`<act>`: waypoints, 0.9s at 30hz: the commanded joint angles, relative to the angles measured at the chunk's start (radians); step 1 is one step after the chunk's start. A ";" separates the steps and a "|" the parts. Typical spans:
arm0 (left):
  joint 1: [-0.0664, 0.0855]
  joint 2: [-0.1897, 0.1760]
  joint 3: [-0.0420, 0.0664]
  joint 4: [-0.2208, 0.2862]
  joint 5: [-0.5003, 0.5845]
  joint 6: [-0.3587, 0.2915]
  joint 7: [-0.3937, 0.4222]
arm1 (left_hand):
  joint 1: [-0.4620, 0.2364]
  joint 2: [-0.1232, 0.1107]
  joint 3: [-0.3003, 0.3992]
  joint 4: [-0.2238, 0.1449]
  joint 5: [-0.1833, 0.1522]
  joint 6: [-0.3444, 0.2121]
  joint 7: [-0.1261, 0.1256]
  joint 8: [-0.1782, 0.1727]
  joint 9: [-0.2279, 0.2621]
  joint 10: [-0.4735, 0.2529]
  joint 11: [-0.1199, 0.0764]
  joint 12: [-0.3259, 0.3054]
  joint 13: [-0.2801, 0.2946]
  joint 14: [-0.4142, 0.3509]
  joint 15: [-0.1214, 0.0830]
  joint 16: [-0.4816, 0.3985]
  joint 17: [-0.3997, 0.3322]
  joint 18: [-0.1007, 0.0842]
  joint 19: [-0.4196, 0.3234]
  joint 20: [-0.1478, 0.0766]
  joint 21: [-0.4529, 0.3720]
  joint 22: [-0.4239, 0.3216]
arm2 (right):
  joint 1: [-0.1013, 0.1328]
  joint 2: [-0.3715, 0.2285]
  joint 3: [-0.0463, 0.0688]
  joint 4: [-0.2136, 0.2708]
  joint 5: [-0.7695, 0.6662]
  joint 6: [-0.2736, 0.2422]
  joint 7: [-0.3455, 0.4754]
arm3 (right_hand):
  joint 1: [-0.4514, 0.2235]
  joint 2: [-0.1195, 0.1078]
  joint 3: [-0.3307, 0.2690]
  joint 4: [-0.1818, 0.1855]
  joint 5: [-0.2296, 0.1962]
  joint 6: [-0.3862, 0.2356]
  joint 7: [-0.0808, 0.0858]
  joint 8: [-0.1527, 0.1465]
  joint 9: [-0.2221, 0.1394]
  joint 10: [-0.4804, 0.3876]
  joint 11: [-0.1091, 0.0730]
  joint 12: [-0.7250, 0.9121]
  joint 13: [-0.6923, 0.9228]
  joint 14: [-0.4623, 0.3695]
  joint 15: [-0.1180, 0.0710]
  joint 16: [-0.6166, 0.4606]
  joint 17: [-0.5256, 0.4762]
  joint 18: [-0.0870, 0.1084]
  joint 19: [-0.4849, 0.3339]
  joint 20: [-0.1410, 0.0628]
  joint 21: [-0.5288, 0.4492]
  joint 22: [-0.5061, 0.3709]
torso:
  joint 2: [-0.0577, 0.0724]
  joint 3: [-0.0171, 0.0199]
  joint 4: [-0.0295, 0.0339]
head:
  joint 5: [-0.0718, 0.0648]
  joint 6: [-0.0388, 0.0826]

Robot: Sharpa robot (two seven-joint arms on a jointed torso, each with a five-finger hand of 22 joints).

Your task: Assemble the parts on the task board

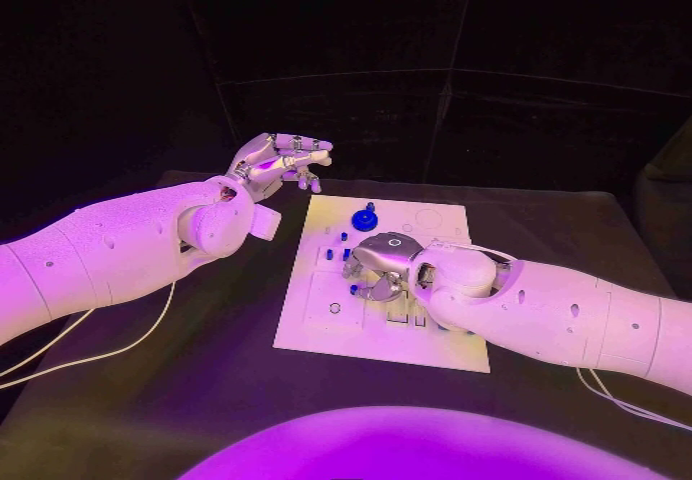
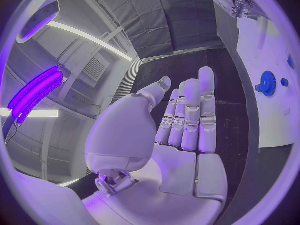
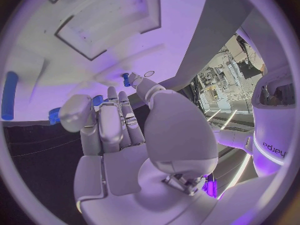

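The white task board (image 1: 325, 320) lies in the middle of the black table. A blue gear (image 1: 366, 217) (image 2: 267, 83) stands near its far edge, with small blue pegs (image 1: 330, 254) along its left side. My right hand (image 1: 378, 268) (image 3: 115, 130) hangs over the board's middle, fingertips pointing down at it. A small blue part (image 3: 55, 116) shows just at the thumb tip, and I cannot tell whether it is pinched. My left hand (image 1: 281, 160) (image 2: 184, 120) is raised beyond the board's far left corner, fingers stretched out and holding nothing.
A blue cylinder (image 3: 9, 95) lies on the board off to the side of my right hand. White cables (image 1: 87, 350) trail over the table at the left. Bare black table (image 1: 173, 400) surrounds the board.
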 commanded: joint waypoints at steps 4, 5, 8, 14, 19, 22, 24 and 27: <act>0.002 -0.002 0.001 0.000 0.005 0.016 -0.003 | -0.007 -0.001 -0.006 0.001 0.004 -0.006 0.000 0.006 -0.001 -0.009 -0.002 0.003 0.002 -0.007 -0.001 0.003 -0.001 0.013 0.009 -0.001 -0.003 -0.001 | 0.002 -0.050 0.001 0.050 0.040 -0.114 0.016 | 0.002 0.007 -0.023 0.003 0.011 0.008 -0.008 0.007 0.004 0.002 -0.006 0.019 0.003 0.030 0.004 -0.005 -0.004 0.006 -0.003 -0.003 -0.001 0.003 | 0.000 0.0013 -0.0020 | -0.005 0.000; 0.002 -0.003 0.001 0.000 0.005 0.016 -0.003 | -0.007 -0.001 -0.006 0.001 0.004 -0.006 0.000 0.006 -0.001 -0.009 -0.002 0.003 0.002 -0.007 -0.001 0.003 -0.001 0.013 0.009 -0.001 -0.003 -0.001 | 0.002 -0.067 0.001 0.065 0.048 -0.120 0.015 | 0.004 0.009 -0.027 0.004 0.018 0.015 -0.008 0.008 0.004 0.007 -0.008 0.025 0.003 0.030 0.003 -0.004 -0.004 0.006 -0.002 -0.004 0.000 0.002 | -0.001 0.0013 -0.0026 | -0.006 0.000; 0.002 -0.005 0.001 0.000 0.005 0.016 -0.005 | -0.006 -0.001 -0.007 0.000 0.004 -0.006 0.000 0.007 -0.001 -0.010 -0.002 0.004 0.002 -0.007 -0.001 0.003 -0.002 0.013 0.009 -0.001 -0.004 -0.002 | 0.009 -0.132 0.004 0.113 0.094 -0.125 0.000 | 0.008 0.015 -0.033 0.006 0.029 0.032 -0.012 0.013 0.006 0.020 -0.011 0.038 0.004 0.030 0.000 -0.002 -0.005 0.005 0.000 -0.006 0.001 0.004 | -0.001 -0.0004 -0.0016 | -0.015 0.000; 0.002 -0.007 0.000 0.001 0.005 0.017 -0.005 | -0.006 -0.001 -0.007 0.000 0.004 -0.006 0.000 0.007 -0.001 -0.010 -0.002 0.004 0.002 -0.007 -0.001 0.003 -0.002 0.013 0.009 -0.001 -0.004 -0.002 | 0.055 -0.219 0.012 0.134 0.144 -0.081 -0.048 | 0.006 0.003 -0.051 0.007 0.032 0.036 -0.015 0.010 0.005 0.009 -0.012 0.039 0.000 0.029 0.000 -0.003 -0.009 0.005 0.001 -0.007 0.000 0.002 | -0.002 0.0004 -0.0038 | -0.033 0.000; 0.002 -0.007 0.000 0.000 0.005 0.018 -0.005 | -0.004 0.000 -0.007 0.000 0.004 -0.007 -0.001 0.007 -0.001 -0.010 -0.002 0.005 0.002 -0.007 -0.001 0.003 -0.002 0.013 0.009 -0.001 -0.004 -0.002 | 0.077 -0.252 0.013 0.115 0.129 -0.066 -0.068 | 0.014 -0.003 -0.084 0.005 0.033 0.028 -0.020 0.003 0.002 -0.029 -0.012 0.030 -0.001 0.029 0.000 -0.002 -0.013 0.005 0.002 -0.006 -0.001 0.000 | -0.001 0.0003 -0.0025 | -0.045 0.000; 0.002 -0.006 -0.001 -0.001 0.005 0.019 -0.005 | -0.004 0.000 -0.007 0.000 0.004 -0.007 -0.001 0.007 -0.001 -0.011 -0.002 0.005 0.002 -0.008 -0.001 0.003 -0.002 0.013 0.009 -0.001 -0.004 -0.002 | 0.083 -0.258 0.014 0.099 0.115 -0.055 -0.076 | 0.020 -0.003 -0.104 0.005 0.032 0.025 -0.025 0.002 0.002 -0.045 -0.011 0.025 -0.001 0.029 0.001 -0.001 -0.014 0.005 0.003 -0.006 -0.001 0.000 | -0.001 0.0006 -0.0007 | -0.048 0.000; 0.002 -0.005 -0.001 -0.001 0.005 0.019 -0.005 | -0.004 0.000 -0.007 0.000 0.004 -0.007 -0.001 0.007 -0.001 -0.011 -0.002 0.005 0.002 -0.008 -0.001 0.003 -0.002 0.013 0.009 -0.001 -0.004 -0.002 | 0.086 -0.257 0.014 0.090 0.108 -0.051 -0.077 | 0.023 -0.002 -0.110 0.005 0.032 0.024 -0.027 0.002 0.001 -0.048 -0.011 0.025 -0.001 0.029 0.001 0.000 -0.015 0.005 0.003 -0.006 -0.001 0.000 | 0.000 0.0010 -0.0008 | -0.048 0.000; 0.002 -0.004 -0.001 -0.002 0.005 0.020 -0.006 | -0.004 0.000 -0.007 0.000 0.004 -0.007 -0.001 0.007 -0.001 -0.011 -0.002 0.005 0.002 -0.008 -0.001 0.003 -0.002 0.013 0.009 -0.001 -0.004 -0.002 | 0.087 -0.251 0.014 0.078 0.101 -0.040 -0.076 | 0.027 0.001 -0.116 0.005 0.032 0.023 -0.032 0.002 0.001 -0.048 -0.011 0.026 -0.001 0.030 0.001 0.001 -0.015 0.005 0.004 -0.005 -0.001 0.000 | 0.000 0.0009 0.0008 | -0.049 0.000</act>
